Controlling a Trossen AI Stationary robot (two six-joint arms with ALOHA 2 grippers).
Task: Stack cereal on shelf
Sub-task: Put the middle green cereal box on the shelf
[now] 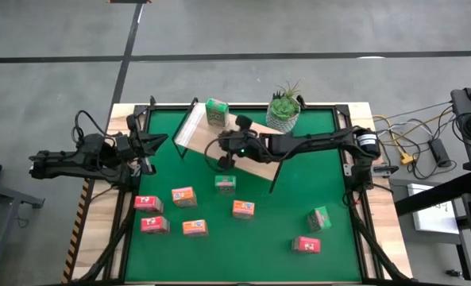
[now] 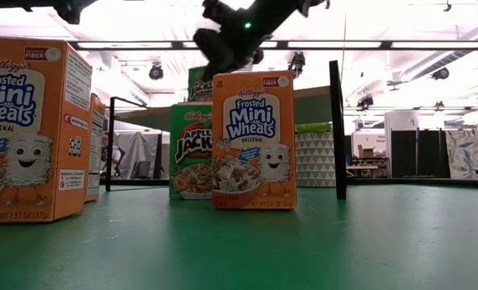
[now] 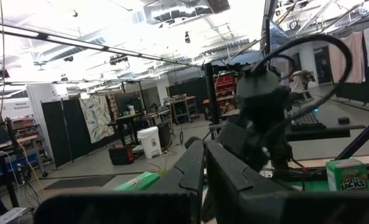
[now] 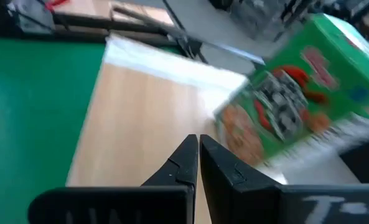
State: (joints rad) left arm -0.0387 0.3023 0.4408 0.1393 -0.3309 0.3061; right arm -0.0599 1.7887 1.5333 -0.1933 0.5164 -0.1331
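The shelf [image 1: 199, 127], a light-wood board with a white edge, sits at the far middle of the green mat. One green cereal box [image 1: 216, 111] stands on it, and it shows tilted and blurred in the right wrist view [image 4: 296, 106]. Eight more boxes rest on the mat, among them a green one [image 1: 225, 184] and an orange one [image 1: 243, 209] [image 2: 253, 141]. My right gripper [image 1: 224, 146] [image 4: 195, 146] hangs shut above the shelf's wood, beside the green box, holding nothing. My left gripper [image 1: 157, 143] [image 3: 204, 155] waits shut at the mat's left edge.
A potted plant [image 1: 283, 110] stands at the far edge, right of the shelf. Red and orange boxes [image 1: 155, 226] cluster near left; a green one [image 1: 320, 218] and a red one [image 1: 306, 245] lie near right. The shelf's black frame posts [image 2: 336, 129] rise nearby.
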